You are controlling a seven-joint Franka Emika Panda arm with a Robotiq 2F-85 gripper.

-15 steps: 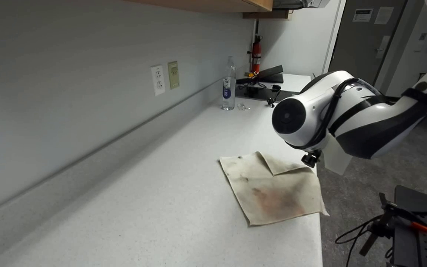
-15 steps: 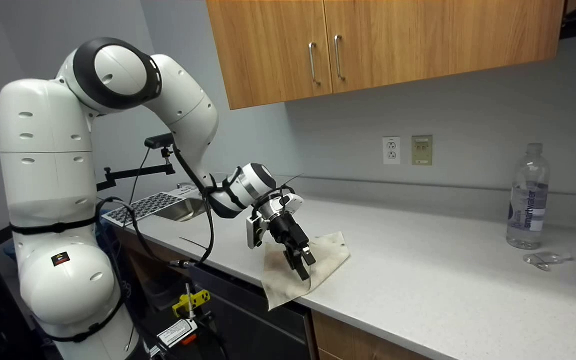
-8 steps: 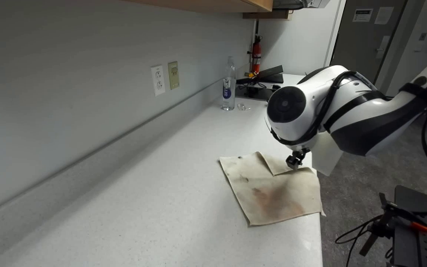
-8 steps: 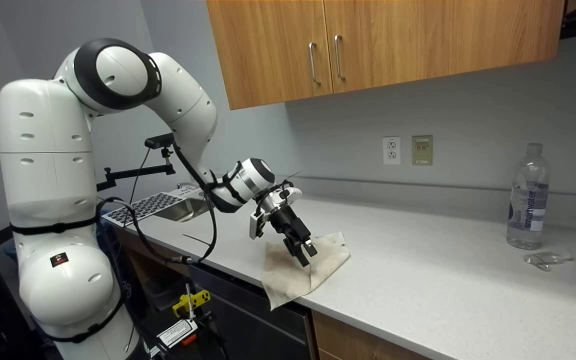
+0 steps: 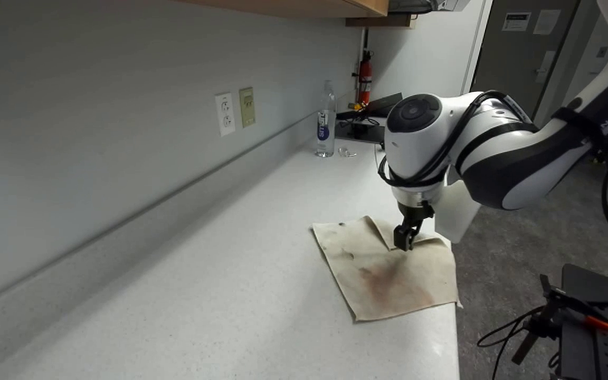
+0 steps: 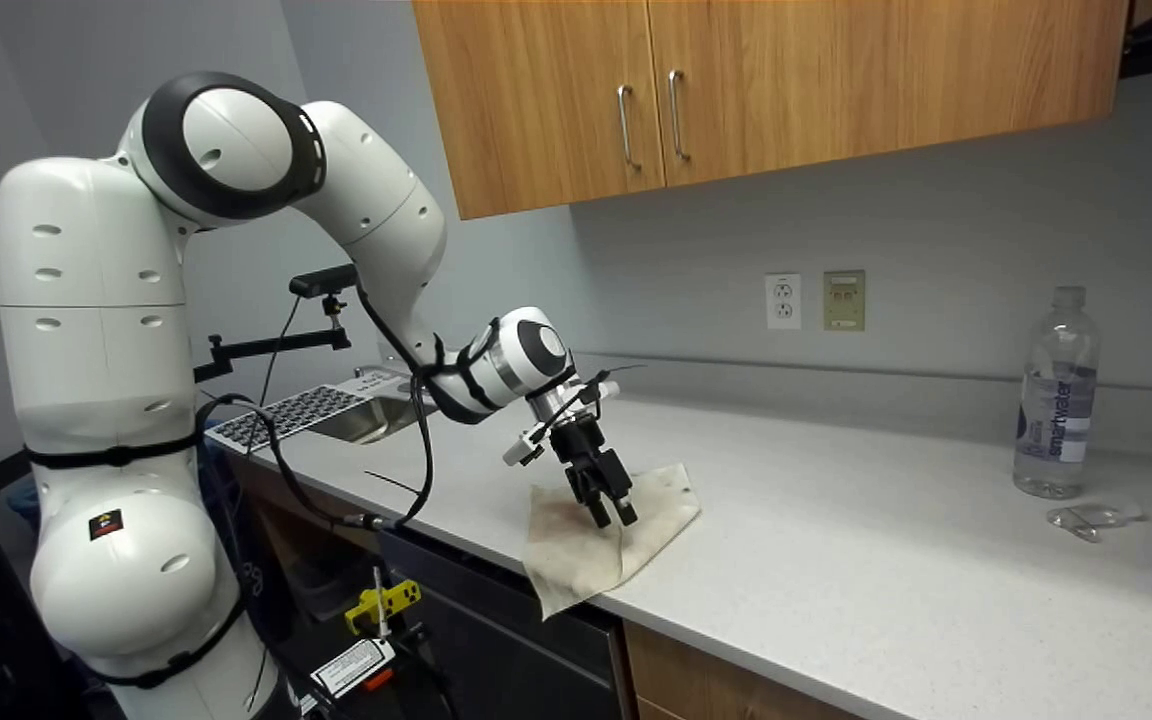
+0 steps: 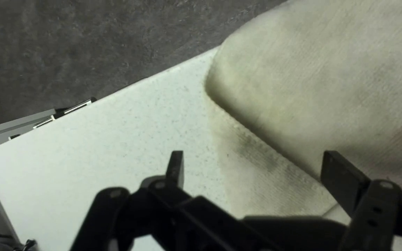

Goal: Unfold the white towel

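The off-white, stained towel lies on the counter, and a corner hangs over the front edge. It also shows in an exterior view and in the wrist view. One part is folded over, leaving a narrow flap of the lower layer beside the raised fold edge. My gripper is open and empty, pointing down above this flap. In the wrist view one finger is over bare counter and the other over the upper layer. The gripper also shows in both exterior views, close above the towel; contact cannot be told.
A water bottle and a small clear item stand farther along the counter. The counter's front edge drops to the floor near the towel. Wooden cabinets hang above. A sink lies near the arm.
My gripper has moved in from the counter's front edge over the towel's fold, and the wrist has turned to point more steeply down. The towel lies nearly the same.
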